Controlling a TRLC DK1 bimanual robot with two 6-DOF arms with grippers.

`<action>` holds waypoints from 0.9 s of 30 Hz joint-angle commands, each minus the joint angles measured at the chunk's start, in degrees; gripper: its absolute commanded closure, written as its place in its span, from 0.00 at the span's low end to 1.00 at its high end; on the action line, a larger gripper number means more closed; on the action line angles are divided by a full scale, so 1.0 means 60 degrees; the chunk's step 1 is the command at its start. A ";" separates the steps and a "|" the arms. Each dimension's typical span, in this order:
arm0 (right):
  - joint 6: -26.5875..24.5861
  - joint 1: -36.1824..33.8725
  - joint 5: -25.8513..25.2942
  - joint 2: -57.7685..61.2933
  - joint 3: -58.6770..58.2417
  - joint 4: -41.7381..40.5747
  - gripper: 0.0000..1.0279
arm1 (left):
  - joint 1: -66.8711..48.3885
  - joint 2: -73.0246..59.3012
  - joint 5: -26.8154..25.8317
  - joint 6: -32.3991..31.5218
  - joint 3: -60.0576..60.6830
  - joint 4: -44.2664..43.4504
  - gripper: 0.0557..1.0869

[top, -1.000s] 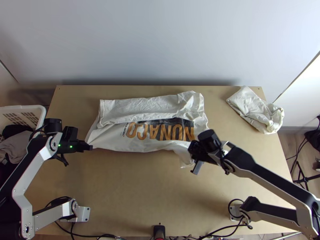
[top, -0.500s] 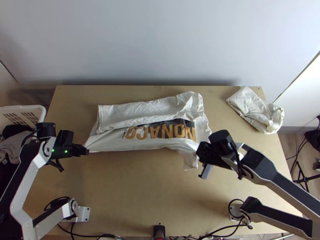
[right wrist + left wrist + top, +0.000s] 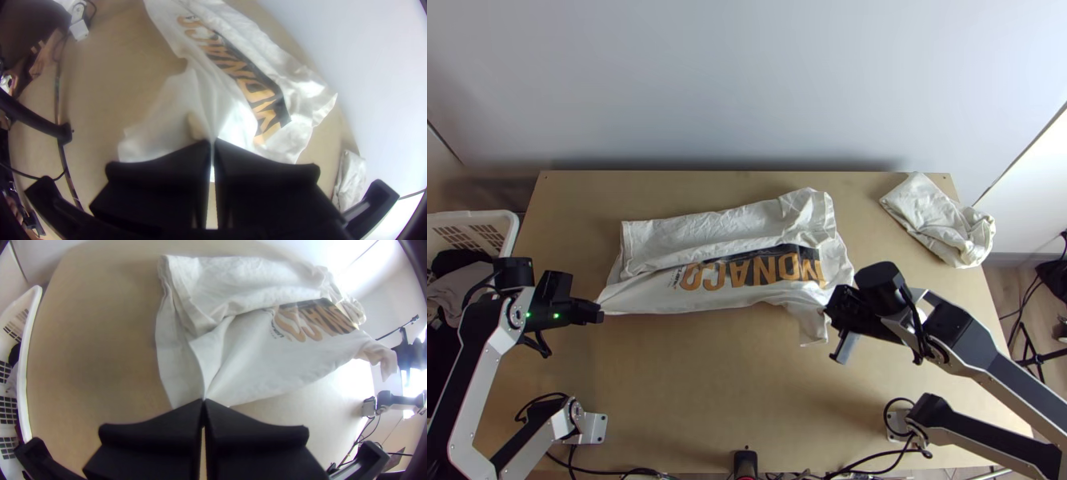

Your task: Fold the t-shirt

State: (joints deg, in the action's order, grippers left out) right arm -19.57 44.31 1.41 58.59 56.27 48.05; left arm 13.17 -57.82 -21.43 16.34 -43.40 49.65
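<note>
The white t-shirt (image 3: 707,296) lies in a wide strip across the table, its far part folded over and wrinkled beside the orange and black print. My left gripper (image 3: 600,312) is at its near left corner; in the left wrist view my left gripper (image 3: 203,401) is shut on that cloth, creases running from the fingertips. My right gripper (image 3: 829,310) is at the near right side, where a flap hangs toward the viewer. In the right wrist view my right gripper (image 3: 212,141) is shut on the bunched shirt (image 3: 195,102) near that flap.
Another crumpled white cloth (image 3: 939,220) lies at the table's far right corner. A white basket (image 3: 475,216) with dark and grey cloth stands off the left edge. Bare tabletop (image 3: 707,384) spreads between the shirt and the near edge.
Both grippers have moved toward the near edge, the right one also rightward and the left one slightly left. The shirt has come along, drawn nearer, its print shifting right.
</note>
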 commanded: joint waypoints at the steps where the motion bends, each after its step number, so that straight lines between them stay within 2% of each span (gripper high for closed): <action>1: -0.0312 -0.0457 -0.0001 0.0489 0.0216 -0.0538 0.97 | -0.0115 -0.0646 -0.0017 -0.0101 -0.0545 -0.0189 0.97; 9: -0.0825 -0.1439 0.0029 0.1588 0.0451 -0.1373 0.97 | -0.0305 -0.1935 -0.0017 -0.0335 -0.1673 -0.0599 0.97; 13: -0.1206 -0.2288 0.0336 0.2364 0.0788 -0.1856 0.97 | -0.0364 -0.2653 -0.0017 -0.0350 -0.2215 -0.0760 0.97; 27: -0.1630 -0.3870 0.0717 0.5807 0.3366 -0.2560 0.97 | -0.0364 -0.5627 -0.0002 -0.0599 -0.4662 -0.1199 0.97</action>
State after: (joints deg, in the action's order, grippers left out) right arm -28.56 25.23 5.04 84.33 68.95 34.09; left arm 10.98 -83.55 -21.52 13.52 -64.14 43.13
